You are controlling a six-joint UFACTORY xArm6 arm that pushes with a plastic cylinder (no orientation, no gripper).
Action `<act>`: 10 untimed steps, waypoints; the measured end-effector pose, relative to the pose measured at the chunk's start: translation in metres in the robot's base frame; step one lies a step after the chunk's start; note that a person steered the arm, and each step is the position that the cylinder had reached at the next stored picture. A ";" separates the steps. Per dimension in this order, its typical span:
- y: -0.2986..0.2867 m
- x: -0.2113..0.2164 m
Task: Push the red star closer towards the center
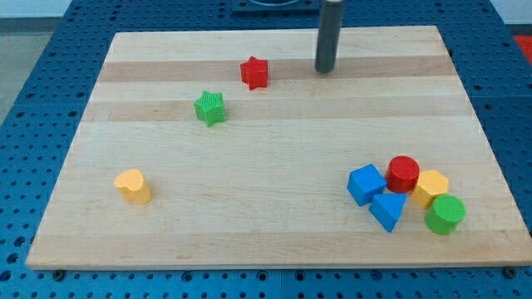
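The red star lies near the view's top, left of the board's middle line. My tip stands on the board to the star's right, about a star's width and a half away, not touching it. The rod rises straight up out of the view's top. A green star lies below and to the left of the red star.
A yellow heart-shaped block sits at the lower left. A cluster at the lower right holds a blue cube, a blue triangle, a red cylinder, a yellow hexagon block and a green cylinder. The wooden board lies on a blue perforated table.
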State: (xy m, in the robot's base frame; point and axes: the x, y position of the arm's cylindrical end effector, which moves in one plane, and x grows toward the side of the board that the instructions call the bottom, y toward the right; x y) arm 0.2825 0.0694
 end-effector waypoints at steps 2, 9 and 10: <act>-0.031 -0.011; -0.118 0.012; -0.127 0.012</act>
State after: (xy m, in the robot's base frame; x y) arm 0.2943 -0.0572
